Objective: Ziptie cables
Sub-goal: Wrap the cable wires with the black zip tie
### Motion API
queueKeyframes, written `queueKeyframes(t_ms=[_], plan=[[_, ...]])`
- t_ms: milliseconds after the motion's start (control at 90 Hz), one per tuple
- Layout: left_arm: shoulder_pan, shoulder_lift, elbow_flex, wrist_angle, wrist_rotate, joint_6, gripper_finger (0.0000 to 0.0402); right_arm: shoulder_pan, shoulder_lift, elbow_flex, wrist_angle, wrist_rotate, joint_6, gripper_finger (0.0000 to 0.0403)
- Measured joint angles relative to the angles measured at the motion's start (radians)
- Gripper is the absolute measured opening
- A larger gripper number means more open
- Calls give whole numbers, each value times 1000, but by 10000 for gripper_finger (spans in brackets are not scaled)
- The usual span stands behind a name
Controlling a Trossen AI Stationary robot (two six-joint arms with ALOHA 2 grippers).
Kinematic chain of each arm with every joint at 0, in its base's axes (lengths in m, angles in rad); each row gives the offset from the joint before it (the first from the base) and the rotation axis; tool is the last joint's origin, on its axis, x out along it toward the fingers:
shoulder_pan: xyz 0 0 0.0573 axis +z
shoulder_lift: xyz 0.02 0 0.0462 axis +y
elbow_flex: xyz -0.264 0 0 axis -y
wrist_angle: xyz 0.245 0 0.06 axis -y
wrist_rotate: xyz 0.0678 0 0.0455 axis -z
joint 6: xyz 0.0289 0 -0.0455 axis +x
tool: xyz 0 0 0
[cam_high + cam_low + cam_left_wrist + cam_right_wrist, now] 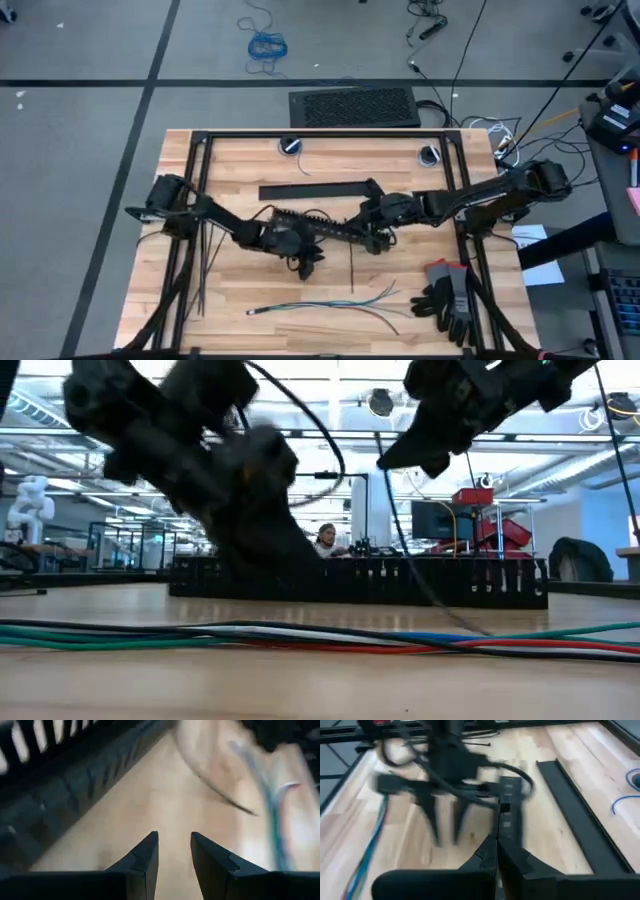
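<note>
My left hand (pixel 174 851) hovers over bare wood beside the slotted bar (pixel 330 228), fingers slightly spread and holding nothing. My right hand (pixel 496 851), fingers pressed together, is at the same bar's far end and faces the left hand across the bench (pixel 240 160). The cables (pixel 330 303) lie loose along the near edge, apart from both hands. The zipties (pixel 203 262) rest by the left frame rail; grey gloves (pixel 448 295) sit at the right.
</note>
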Motion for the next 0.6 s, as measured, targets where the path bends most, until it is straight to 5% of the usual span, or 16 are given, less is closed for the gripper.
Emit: queueKeyframes(t_ms=[367,600], plan=[[153,88,5,175,-53,25,111,11,-49,0,-103,151,-25,0],[128,-35,3,147,121,-11,111,14,-47,0,-83,148,-10,0]])
